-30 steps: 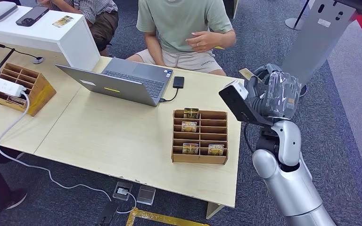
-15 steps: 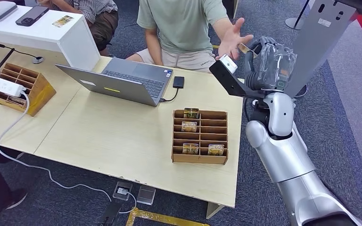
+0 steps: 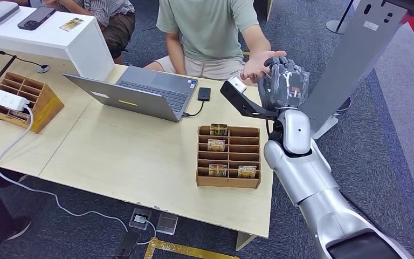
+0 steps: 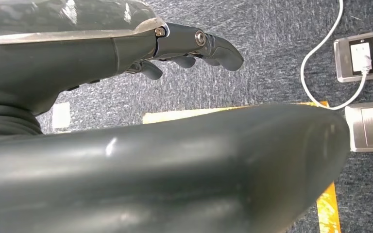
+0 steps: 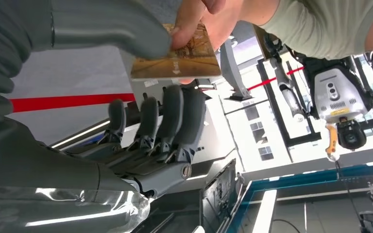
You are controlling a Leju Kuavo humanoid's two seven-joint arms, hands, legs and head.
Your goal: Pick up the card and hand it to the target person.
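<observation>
My right hand (image 3: 283, 81) is raised past the table's far right corner, up against the outstretched hand (image 3: 260, 63) of the person in the green shirt (image 3: 210, 24). In the right wrist view the card (image 5: 177, 56), with a brownish picture on it, lies between my grey thumb (image 5: 102, 24) and my darker fingers (image 5: 175, 111). The person's fingers (image 5: 194, 19) pinch the card's other end. My left hand (image 4: 126, 48) hangs over the carpet with nothing in it, its fingers only slightly curled.
A wooden slotted rack (image 3: 229, 156) with several cards stands on the table (image 3: 140, 162) just left of my right arm. An open laptop (image 3: 135, 94) sits in front of the person. A grey slanted panel (image 3: 356, 54) rises right of my hand. A second rack (image 3: 24, 100) is far left.
My right arm has swung left toward the person, carrying the card. The person's hand has reached out and now takes hold of the card's far end.
</observation>
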